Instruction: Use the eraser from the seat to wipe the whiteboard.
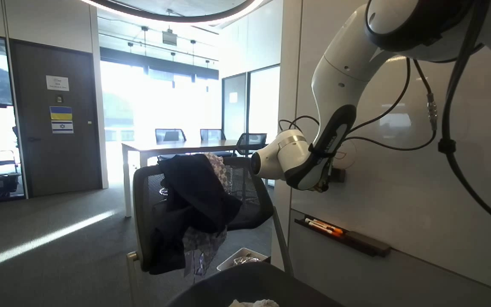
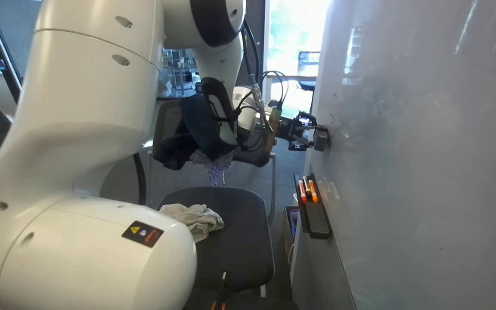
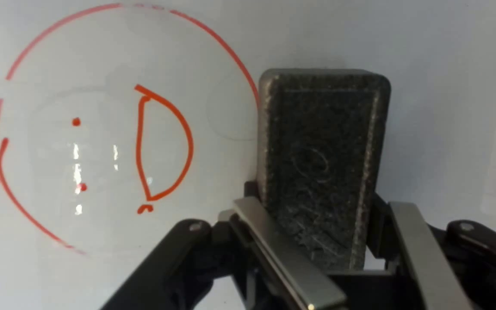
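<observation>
The whiteboard (image 2: pixel 424 163) bore red marks (image 3: pixel 139 146); the gripper (image 3: pixel 314 204) clamped the eraser (image 3: pixel 323 155); wiping, apparently underway, next required sweeping them.

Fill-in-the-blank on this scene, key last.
In the wrist view, the black two-fingered gripper holds the dark grey rectangular eraser to the ____ of the round face drawing.
Its lines on the large pale whiteboard are coloured ____.
On the grey office chair, the bulky black garment hangs ____ than the crumpled off-white cloth.
Key: right; red; higher.
</observation>
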Robot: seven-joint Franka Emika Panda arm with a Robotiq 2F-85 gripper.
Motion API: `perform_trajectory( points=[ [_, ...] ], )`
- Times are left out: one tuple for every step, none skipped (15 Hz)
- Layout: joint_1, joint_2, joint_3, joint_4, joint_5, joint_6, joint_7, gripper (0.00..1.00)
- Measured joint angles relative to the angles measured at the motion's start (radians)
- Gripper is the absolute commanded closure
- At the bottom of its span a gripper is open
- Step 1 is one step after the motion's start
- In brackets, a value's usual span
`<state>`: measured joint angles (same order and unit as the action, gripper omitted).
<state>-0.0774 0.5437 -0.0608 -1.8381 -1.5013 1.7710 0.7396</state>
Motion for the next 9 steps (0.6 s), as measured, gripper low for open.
perform_trajectory(
  points=[
    [0.004, -0.001, 0.0, 0.006, 0.0, -0.019, 0.007, 0.69],
    [0.008, -0.01, 0.0, 0.011, 0.0, -0.046, 0.009, 0.69],
    [0.012, -0.022, 0.0, 0.013, 0.0, -0.074, 0.009, 0.69],
    [0.015, -0.033, -0.001, 0.013, 0.0, -0.109, 0.004, 0.69],
    [0.019, -0.041, -0.001, 0.014, 0.0, -0.144, -0.001, 0.69],
    [0.02, -0.044, -0.002, 0.014, -0.001, -0.174, -0.002, 0.69],
    [0.021, -0.044, -0.002, 0.014, -0.005, -0.189, -0.002, 0.69],
    [0.021, -0.045, -0.002, 0.013, -0.01, -0.192, 0.006, 0.69],
    [0.021, -0.049, -0.002, 0.011, -0.027, -0.192, 0.024, 0.69]
  ],
)
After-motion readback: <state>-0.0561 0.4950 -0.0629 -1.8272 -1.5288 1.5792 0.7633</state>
